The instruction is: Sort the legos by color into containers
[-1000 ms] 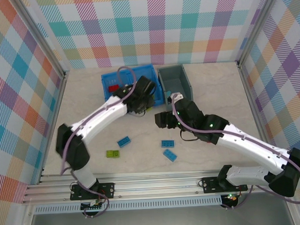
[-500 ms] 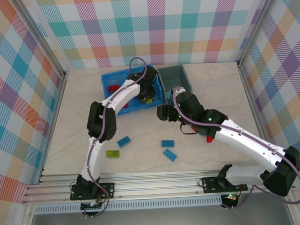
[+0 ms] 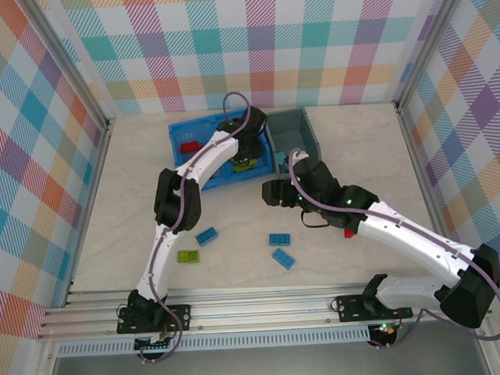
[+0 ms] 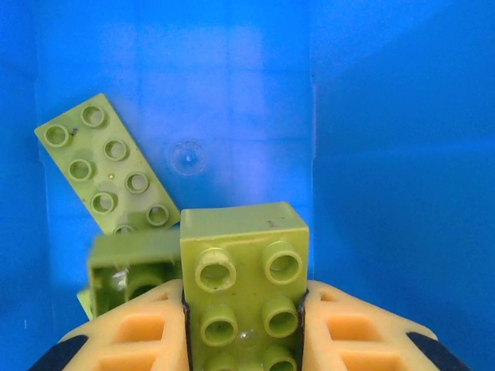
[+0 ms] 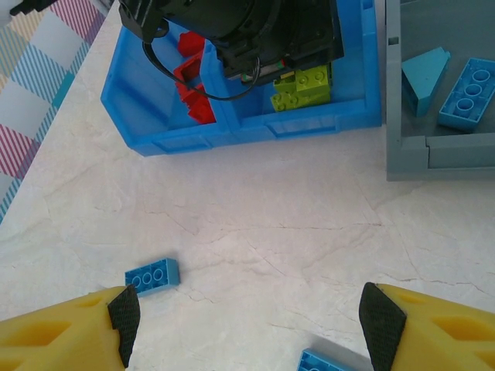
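Change since a second ago: the left arm, then higher up, has now reached down into the blue bin (image 3: 199,127), and the left gripper (image 4: 246,332) hangs inside the bin's right compartment, beside the grey bin (image 3: 293,132); the right arm has shifted only slightly. Left gripper: fingers drawn in narrow, clamped on the two sides of a lime brick (image 4: 244,270), studs facing the wrist camera. Below it on the compartment floor are a lime plate (image 4: 104,166), lying flat at an angle, and a second lime piece (image 4: 131,270), blurred. Right gripper (image 5: 247,317): fingers spread wide, holding nothing, poised over bare table (image 3: 356,150) just in front of the two bins. Red bricks (image 5: 193,89) are in the blue bin's left compartment. A blue brick (image 5: 468,93) and a blue wedge (image 5: 425,69) are in the grey bin. Loose on the table, nearer the arm bases, are three blue bricks — (image 3: 206,235), (image 3: 278,238), (image 3: 283,257) — and one lime brick (image 3: 187,256).
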Controlling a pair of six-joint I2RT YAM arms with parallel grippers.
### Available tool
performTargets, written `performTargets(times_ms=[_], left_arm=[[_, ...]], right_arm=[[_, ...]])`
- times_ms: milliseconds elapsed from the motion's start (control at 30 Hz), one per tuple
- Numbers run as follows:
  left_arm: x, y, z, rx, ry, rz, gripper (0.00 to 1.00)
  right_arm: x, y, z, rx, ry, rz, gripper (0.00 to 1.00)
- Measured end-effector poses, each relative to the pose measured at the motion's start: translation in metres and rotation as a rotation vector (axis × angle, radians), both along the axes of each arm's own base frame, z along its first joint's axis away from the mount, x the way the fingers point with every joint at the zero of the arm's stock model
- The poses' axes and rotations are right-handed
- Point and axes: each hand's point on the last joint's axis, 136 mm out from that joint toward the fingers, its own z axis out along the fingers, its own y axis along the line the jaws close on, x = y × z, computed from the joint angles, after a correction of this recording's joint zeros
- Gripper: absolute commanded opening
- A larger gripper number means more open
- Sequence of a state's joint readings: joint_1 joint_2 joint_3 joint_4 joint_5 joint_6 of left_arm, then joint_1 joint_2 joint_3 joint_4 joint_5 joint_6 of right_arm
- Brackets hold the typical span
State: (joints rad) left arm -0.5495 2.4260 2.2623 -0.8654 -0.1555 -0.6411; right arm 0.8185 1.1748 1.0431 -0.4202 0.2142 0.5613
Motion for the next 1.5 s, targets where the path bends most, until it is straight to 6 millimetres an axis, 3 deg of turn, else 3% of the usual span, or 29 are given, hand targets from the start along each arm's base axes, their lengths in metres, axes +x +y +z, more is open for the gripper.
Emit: performTargets(times_ms=[300, 533, 767, 967, 1200, 1400, 1500], left_arm=[[0.028, 0.009, 0.004, 0.044, -0.054, 0.019, 0.05], [0.049, 0.020, 0.018, 0.074, -0.128, 0.031, 0.04], [0.051, 0.014, 0.020, 0.044, -0.128, 0.003, 0.09], [0.051, 0.003, 0.003, -0.008, -0.092, -0.028, 0.21], [0.050, 0.004, -0.004, -0.023, -0.068, -0.030, 0.45], [0.045, 0.007, -0.004, -0.022, -0.052, -0.033, 0.54], [0.038, 0.009, 0.006, -0.029, -0.046, -0.034, 0.54]], right_arm=[[-0.003, 0.000, 0.001, 0.012, 0.004, 0.009, 0.77], [-0.010, -0.006, -0.012, -0.001, 0.023, 0.009, 0.77], [-0.012, -0.007, -0.017, -0.007, 0.036, 0.010, 0.77], [-0.013, -0.006, -0.018, -0.003, 0.042, 0.020, 0.78], [-0.015, -0.005, -0.018, -0.002, 0.048, 0.033, 0.78], [-0.011, -0.013, -0.017, -0.029, 0.046, -0.002, 0.79], [-0.006, -0.025, -0.020, -0.046, 0.063, -0.043, 0.78]])
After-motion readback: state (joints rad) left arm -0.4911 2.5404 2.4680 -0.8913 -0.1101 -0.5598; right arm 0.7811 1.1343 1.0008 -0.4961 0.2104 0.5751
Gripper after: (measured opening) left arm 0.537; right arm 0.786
